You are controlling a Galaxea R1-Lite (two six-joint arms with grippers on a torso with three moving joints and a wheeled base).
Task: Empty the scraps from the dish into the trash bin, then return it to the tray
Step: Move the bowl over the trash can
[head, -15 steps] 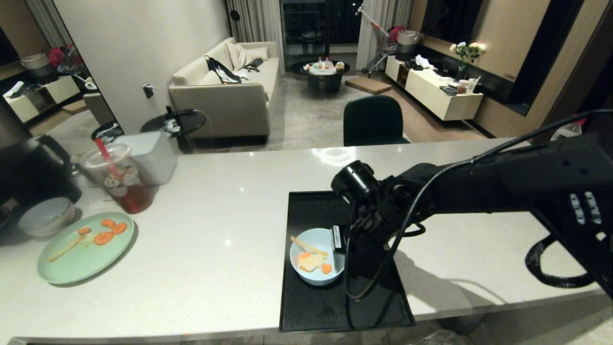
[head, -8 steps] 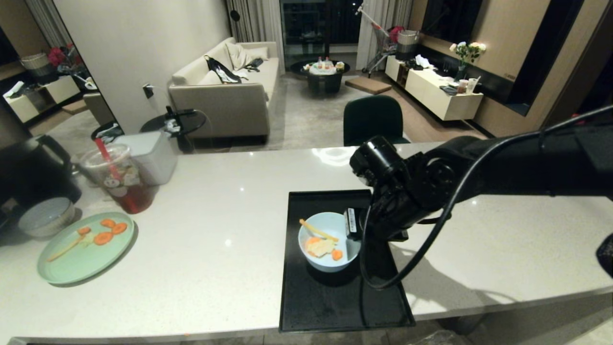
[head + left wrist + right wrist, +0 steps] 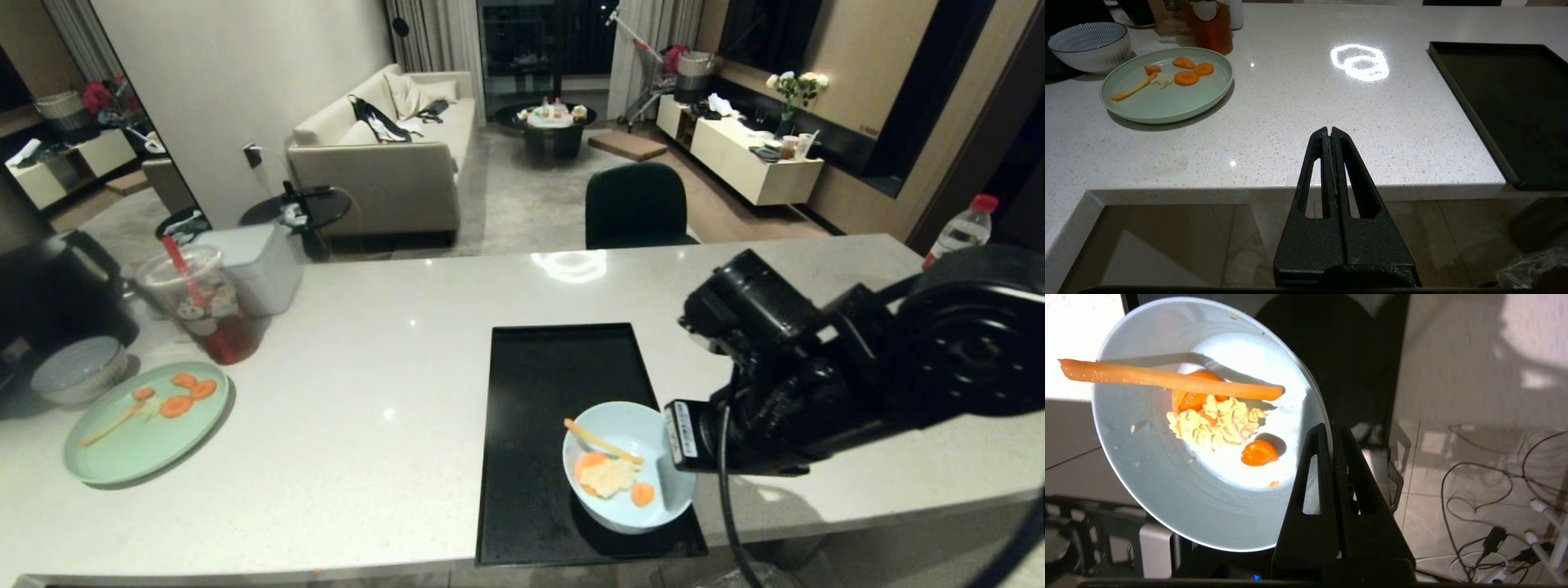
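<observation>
- Dish: pale-blue bowl, pinched at its rim by my right gripper, whose fingers are clamped on the edge, one inside the bowl and one outside.
- Seen from the head, the dish sits over the near right corner of the tray, its right edge reaching past the tray's rim; a dark shadow lies on the tray just under it, so it looks lifted rather than resting, though I cannot be sure.
- Scraps are inside the dish: a long thin orange strip lying across the top, a pale yellow crinkly lump with a carrot slice partly under it, and a smaller orange piece apart from the lump.
- From my right wrist, the dish hangs over the counter's near edge, with floor and loose cables visible beyond it.
- My left gripper is pressed closed on nothing, parked before the counter's near edge.
- On the counter, well to the left of the tray, lies a green plate with carrot slices, and beside it a ribbed bowl and an iced drink with a red straw.
- A water bottle stands at the counter's far right.
</observation>
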